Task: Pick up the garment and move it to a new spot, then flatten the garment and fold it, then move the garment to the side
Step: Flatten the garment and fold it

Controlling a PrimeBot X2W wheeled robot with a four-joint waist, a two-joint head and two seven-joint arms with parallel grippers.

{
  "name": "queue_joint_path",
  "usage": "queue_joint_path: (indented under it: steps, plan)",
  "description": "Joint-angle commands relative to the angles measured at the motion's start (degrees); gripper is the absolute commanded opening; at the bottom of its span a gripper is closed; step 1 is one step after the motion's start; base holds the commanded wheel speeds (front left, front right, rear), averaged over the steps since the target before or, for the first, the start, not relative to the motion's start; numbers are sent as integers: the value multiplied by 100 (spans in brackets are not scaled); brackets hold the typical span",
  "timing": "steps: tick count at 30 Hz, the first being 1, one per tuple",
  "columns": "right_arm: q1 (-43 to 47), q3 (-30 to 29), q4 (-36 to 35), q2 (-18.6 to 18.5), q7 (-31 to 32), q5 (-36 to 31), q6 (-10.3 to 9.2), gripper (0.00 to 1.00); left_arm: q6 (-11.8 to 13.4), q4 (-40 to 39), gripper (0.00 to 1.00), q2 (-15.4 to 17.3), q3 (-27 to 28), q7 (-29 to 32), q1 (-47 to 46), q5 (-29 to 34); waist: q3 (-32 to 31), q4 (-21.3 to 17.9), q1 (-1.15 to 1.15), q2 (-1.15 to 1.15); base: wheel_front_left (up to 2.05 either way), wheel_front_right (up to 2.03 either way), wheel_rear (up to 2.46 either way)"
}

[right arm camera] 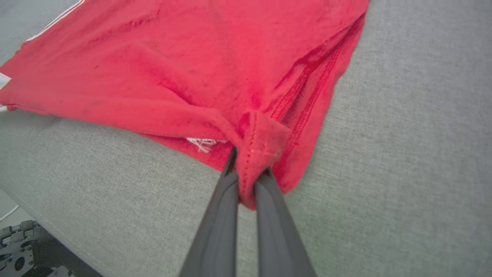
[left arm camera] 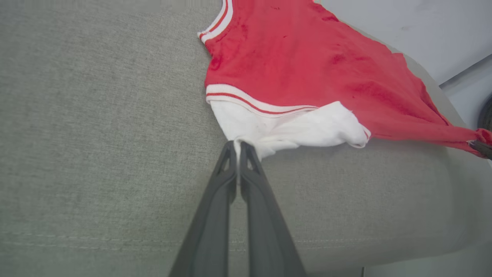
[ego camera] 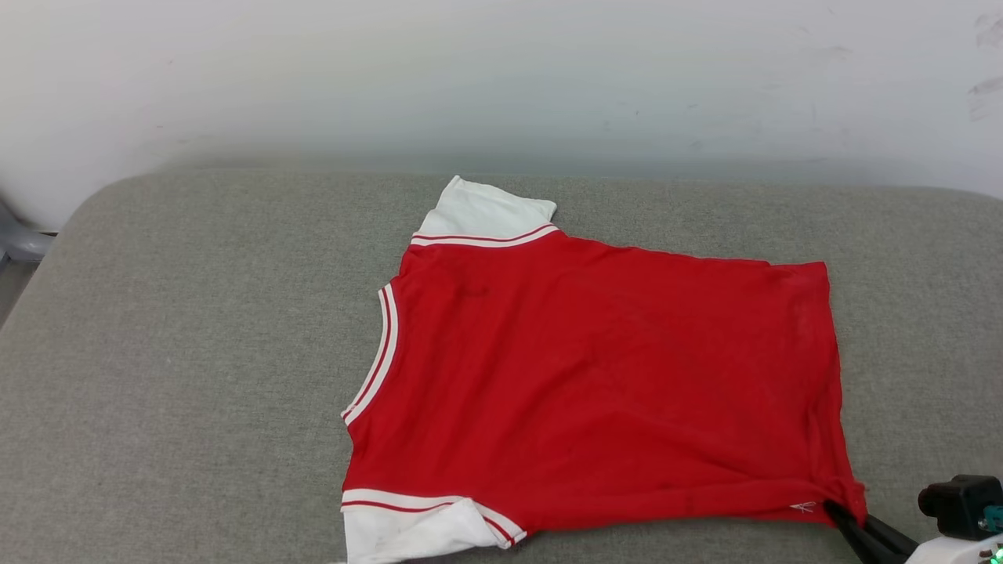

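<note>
Grey cushion (ego camera: 196,352) carries the garment (ego camera: 595,376) spread nearly flat, left gripper (left arm camera: 238,145) pinched on the near white sleeve (left arm camera: 292,130), right gripper (right arm camera: 250,173) clamped on the near hem corner (right arm camera: 261,134), and, to my eye, uneven pulling could slip either thin pinch or bunch the cloth.

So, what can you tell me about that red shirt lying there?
The red jersey-style T-shirt looks like soft knit cloth, with white short sleeves and red-white stripe trim at the neck and sleeve seams. It lies spread out, plain red side up and slightly wrinkled, on the grey fabric cushion, neck toward the robot's left. The left gripper pinches the near white sleeve. The right gripper pinches the near hem corner, bunching it.
</note>
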Motion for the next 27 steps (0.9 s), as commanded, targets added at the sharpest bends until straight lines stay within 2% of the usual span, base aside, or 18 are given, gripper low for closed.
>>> queue_joint_path:
  steps: [1, 6, 12, 20, 27]
  plan:
    - [63, -91, -75, 81, 48, -56, -8, 0, 8, -41, 0, 24, -8, -31, -149, 64, 0, -5, 1, 0, 0, 0, 0]
    - [5, -329, -306, 257, 219, -157, -8, 0, 4, 17, 0, 76, -29, -110, -626, 340, 34, -72, 1, 0, 0, 0, 0]
    - [-273, -462, -514, 425, 376, -239, -8, 0, -133, 209, 0, 226, -38, -65, -1397, 618, 238, -283, 1, 0, 0, 0, 0]
    - [-792, -553, -459, 596, 356, -214, -8, 0, -495, 691, 0, 417, -107, 155, -2773, 904, 812, -531, 1, 0, 0, 0, 0]
    - [-1391, -509, -234, 669, 244, -172, -8, 0, -788, 1456, 0, 482, -128, 221, -3979, 1083, 1401, -689, 1, 0, 0, 0, 0]
